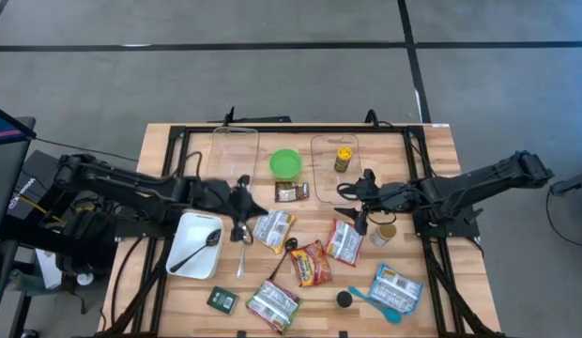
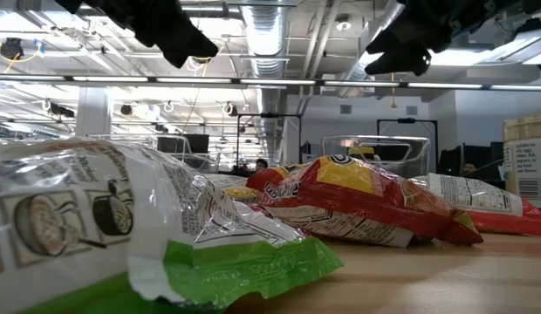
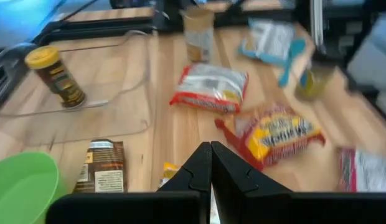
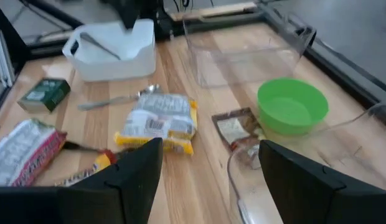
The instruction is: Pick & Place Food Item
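Several food packets lie flat on the wooden table: a yellow-and-white one [image 1: 272,228], a red-and-yellow one [image 1: 311,264], a red-and-white one [image 1: 344,241] and a small brown one [image 1: 292,192]. My left gripper [image 1: 242,221] hangs shut above the table, between the white bin [image 1: 183,253] and the yellow-and-white packet; its fingertips [image 3: 210,149] meet with nothing between them. My right gripper [image 1: 352,202] hangs open above the table, near the red-and-white packet and the right clear container [image 1: 321,178]. Its fingers [image 4: 208,155] are empty, and the yellow-and-white packet [image 4: 160,121] lies ahead of them.
A green bowl [image 1: 285,164] stands between two clear containers; the right one holds a yellow-lidded jar [image 1: 344,160]. The white bin holds a black spoon [image 1: 199,249]. A paper cup [image 1: 383,233], a green box [image 1: 222,299], a teal spoon [image 1: 377,305] and more packets [image 1: 273,305] lie nearer.
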You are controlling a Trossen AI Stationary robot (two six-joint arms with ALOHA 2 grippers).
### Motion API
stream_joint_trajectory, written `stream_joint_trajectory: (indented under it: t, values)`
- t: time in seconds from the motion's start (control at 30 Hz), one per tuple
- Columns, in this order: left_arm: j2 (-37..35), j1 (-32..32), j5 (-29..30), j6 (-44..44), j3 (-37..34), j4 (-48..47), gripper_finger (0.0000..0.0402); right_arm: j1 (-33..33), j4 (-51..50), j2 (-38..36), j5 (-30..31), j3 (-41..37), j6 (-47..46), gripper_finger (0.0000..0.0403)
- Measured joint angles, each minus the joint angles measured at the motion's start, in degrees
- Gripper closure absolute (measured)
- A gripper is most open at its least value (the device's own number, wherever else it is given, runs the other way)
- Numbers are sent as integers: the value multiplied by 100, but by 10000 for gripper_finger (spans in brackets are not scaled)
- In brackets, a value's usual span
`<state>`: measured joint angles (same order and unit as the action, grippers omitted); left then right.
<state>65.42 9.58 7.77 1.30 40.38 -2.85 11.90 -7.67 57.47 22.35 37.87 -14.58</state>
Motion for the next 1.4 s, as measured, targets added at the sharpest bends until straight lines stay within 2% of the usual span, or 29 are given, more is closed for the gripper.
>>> stream_joint_trajectory:
  t: [0.23,0.7,0.83,1.17,1.3,1.4]
  values:
    - [555,690,1088,298,0,-175,402,35,10,-139,3,79,-1,142]
    - [1158,731,1132,278,-2,-379,390,120,-43,-87,3,74,-1,142]
    - [1160,731,1132,279,-2,-671,356,120,-43,-87,3,74,-2,142]
    - [1161,931,979,284,-2,-731,221,120,-42,-87,4,74,-24,142]
    - [1335,1049,1064,292,-6,-728,191,120,-43,-87,3,74,-143,142]
    - [1635,1112,1328,394,-6,-689,185,120,-35,-87,4,74,-152,142]
